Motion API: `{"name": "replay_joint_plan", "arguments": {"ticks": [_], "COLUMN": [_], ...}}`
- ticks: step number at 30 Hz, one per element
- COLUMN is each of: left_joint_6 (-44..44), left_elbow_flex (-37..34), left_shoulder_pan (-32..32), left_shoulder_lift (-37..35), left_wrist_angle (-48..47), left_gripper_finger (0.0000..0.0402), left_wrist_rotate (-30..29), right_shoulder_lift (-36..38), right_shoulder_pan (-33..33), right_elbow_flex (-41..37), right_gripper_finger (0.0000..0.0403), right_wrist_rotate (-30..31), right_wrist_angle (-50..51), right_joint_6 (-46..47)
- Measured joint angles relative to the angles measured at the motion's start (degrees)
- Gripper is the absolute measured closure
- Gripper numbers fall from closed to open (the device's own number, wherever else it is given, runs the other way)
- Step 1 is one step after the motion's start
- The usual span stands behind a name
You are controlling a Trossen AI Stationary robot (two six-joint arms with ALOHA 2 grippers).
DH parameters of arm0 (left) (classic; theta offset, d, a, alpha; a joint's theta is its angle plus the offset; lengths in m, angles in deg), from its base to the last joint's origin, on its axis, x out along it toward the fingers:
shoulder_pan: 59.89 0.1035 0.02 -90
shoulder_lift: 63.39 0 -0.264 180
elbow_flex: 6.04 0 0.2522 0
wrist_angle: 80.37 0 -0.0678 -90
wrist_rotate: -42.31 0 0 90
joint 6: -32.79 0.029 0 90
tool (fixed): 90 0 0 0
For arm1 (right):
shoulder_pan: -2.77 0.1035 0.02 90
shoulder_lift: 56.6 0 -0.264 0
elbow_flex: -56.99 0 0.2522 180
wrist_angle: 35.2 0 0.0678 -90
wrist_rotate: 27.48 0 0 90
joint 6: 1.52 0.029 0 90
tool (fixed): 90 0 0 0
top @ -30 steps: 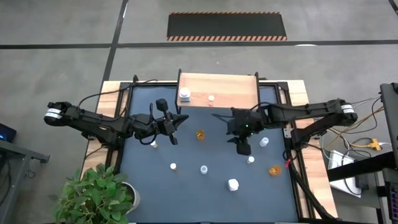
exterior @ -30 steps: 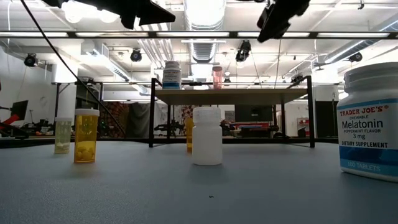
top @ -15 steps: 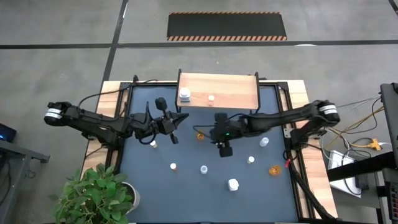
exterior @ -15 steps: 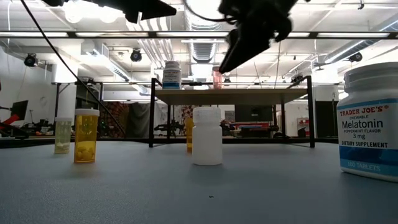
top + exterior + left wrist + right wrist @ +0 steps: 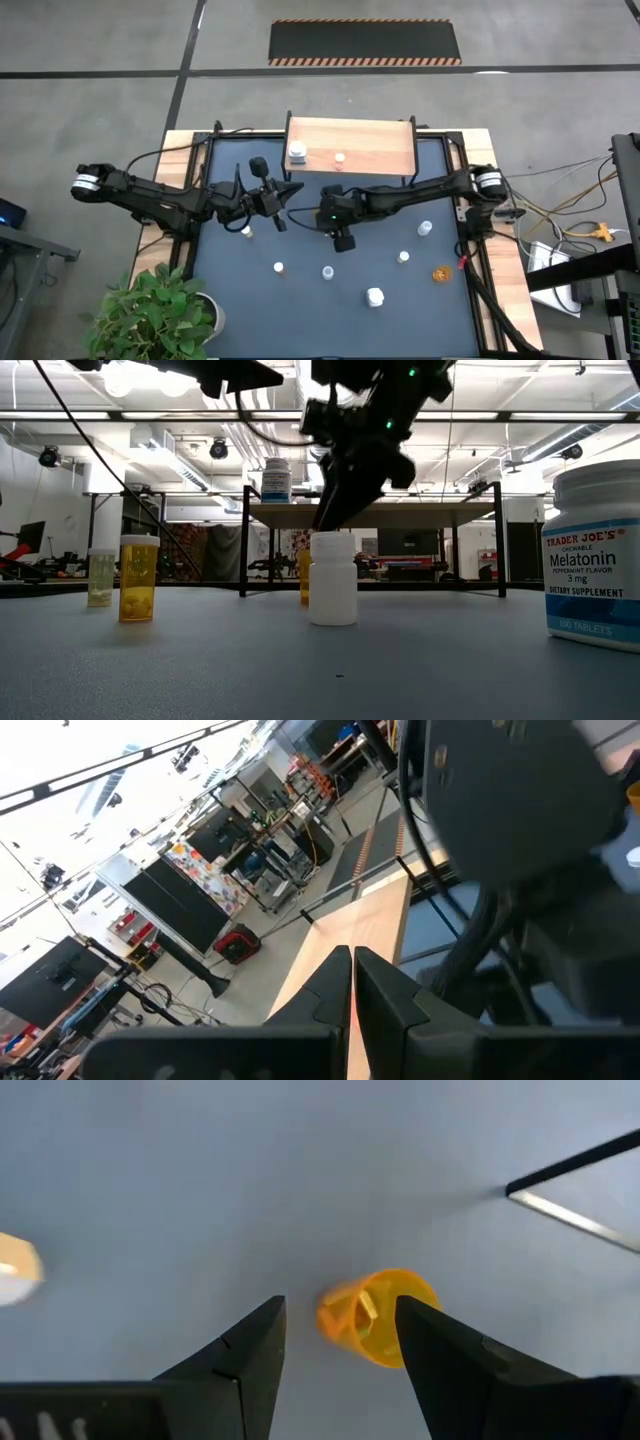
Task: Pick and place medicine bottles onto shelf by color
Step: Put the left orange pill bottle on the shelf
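Note:
An uncapped orange medicine bottle (image 5: 377, 1320) stands upright on the dark blue mat, just in front of the shelf (image 5: 350, 147). My right gripper (image 5: 340, 1320) hangs open above it and slants down, one finger to each side of the bottle in the right wrist view. In the low view its fingertips (image 5: 322, 520) stay clear above this bottle (image 5: 303, 575). My left gripper (image 5: 290, 190) is shut and level over the mat's left half, holding nothing. A white bottle (image 5: 297, 152) and a smaller one (image 5: 340, 158) stand on the shelf's left part.
Several more bottles stand scattered on the mat: white ones (image 5: 327, 272), (image 5: 375, 296), (image 5: 425, 228) and an orange one (image 5: 441, 273). A white bottle (image 5: 333, 578) and a large Melatonin bottle (image 5: 595, 555) stand close to the low camera. A potted plant (image 5: 160, 310) sits at the near left corner.
My right gripper has swept toward the table's left edge and sunk, tipping further downward, from over the mat's right half to above the orange bottle in front of the shelf. No bottle has moved.

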Motion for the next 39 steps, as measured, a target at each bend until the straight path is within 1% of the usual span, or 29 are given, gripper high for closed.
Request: {"name": "replay_joint_plan", "arguments": {"ticks": [7,11,18,24,34,36,39], "left_joint_6": [0.0,0.0,0.11,0.13,0.15,0.19,0.55], "left_elbow_flex": [-0.05,-0.05,-0.08,-0.08,-0.08,-0.08,-0.08], "left_shoulder_pan": [0.0,0.0,0.0,0.0,0.0,0.0,0.0], "left_shoulder_lift": [0.0,0.0,0.0,0.0,0.0,0.0,0.0], "left_wrist_angle": [0.0,0.0,0.04,0.04,0.03,0.03,0.04], "left_gripper_finger": [0.0402,0.0402,0.0402,0.0402,0.0402,0.0402,0.0402], "left_wrist_rotate": [0.0,0.0,0.0,0.02,0.02,0.02,0.02], "right_shoulder_lift": [-2.69,-3.94,-6.24,-6.22,-6.16,-6.0,-5.19], "right_shoulder_pan": [-1.96,-2.23,-2.23,-2.23,-2.21,-2.11,-2.08], "right_elbow_flex": [0.18,0.19,0.15,0.15,0.15,0.13,0.11], "right_gripper_finger": [0.0227,0.0231,0.0248,0.0285,0.0378,0.039,0.0393], "right_wrist_rotate": [-0.74,-3.45,-3.48,-3.48,-3.5,-3.7,-6.22], "right_wrist_angle": [-0.55,-1.66,-3.03,-2.9,-2.57,-2.37,-1.5], "right_joint_6": [-0.5,-1.04,-1.74,-1.87,-2.57,-2.85,-2.95]}}
